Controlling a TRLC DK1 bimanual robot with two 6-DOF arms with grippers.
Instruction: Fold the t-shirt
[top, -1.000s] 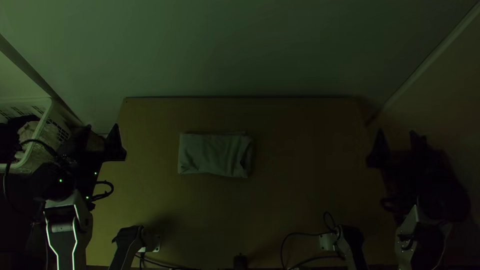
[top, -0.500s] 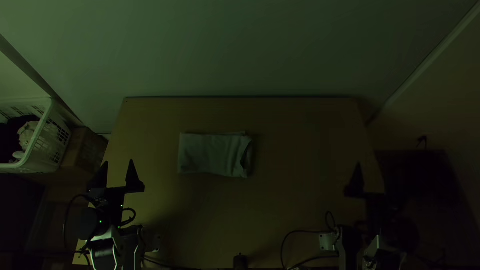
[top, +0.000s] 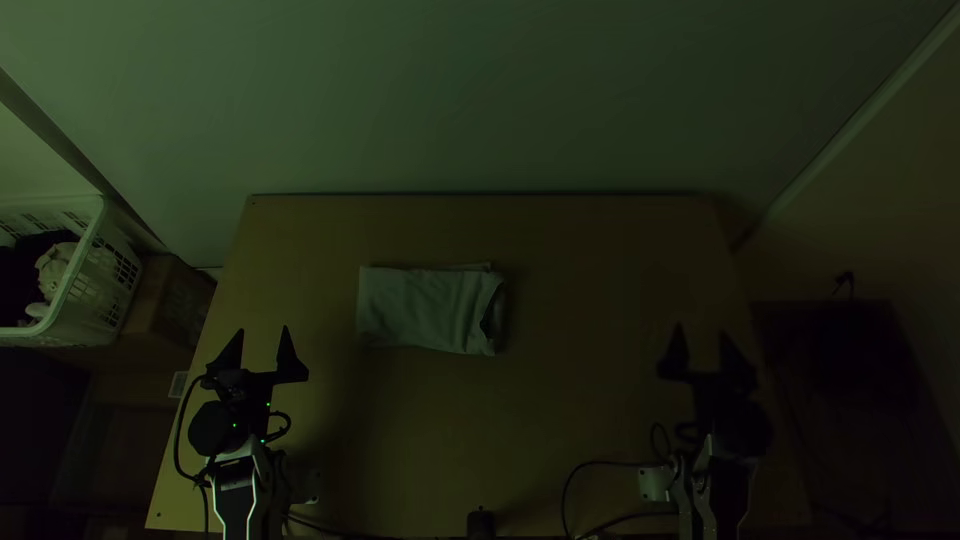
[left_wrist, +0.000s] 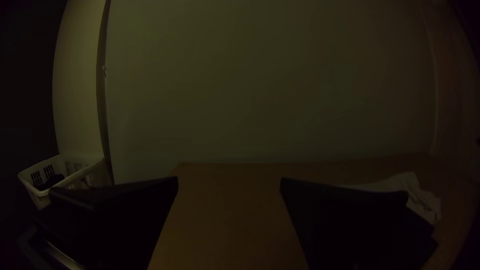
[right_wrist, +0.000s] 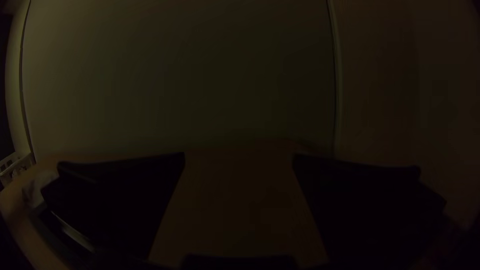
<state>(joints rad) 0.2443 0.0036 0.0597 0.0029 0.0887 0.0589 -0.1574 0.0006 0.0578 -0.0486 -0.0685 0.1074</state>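
The pale t-shirt (top: 425, 308) lies folded into a compact rectangle left of the table's middle, with a dark gap in its layers at the right end. Toward the near left of the table is my left gripper (top: 263, 335), apart from the cloth and open; in the left wrist view the left gripper (left_wrist: 229, 182) has bare table between its fingers, and part of the shirt (left_wrist: 425, 200) shows past one finger. My right gripper (top: 701, 335) is over the table's right side, away from the shirt; in the right wrist view the right gripper (right_wrist: 239, 157) stands open, holding nothing.
A white laundry basket (top: 85, 262) with clothes stands beyond the table's left edge, next to a cardboard box (top: 172, 300). Cables (top: 600, 465) and a small dark object (top: 480, 523) lie at the near edge. Bare wood (top: 590, 290) stretches right of the shirt.
Both grippers have come down lower, with hardly any move sideways. The shirt lies as before.
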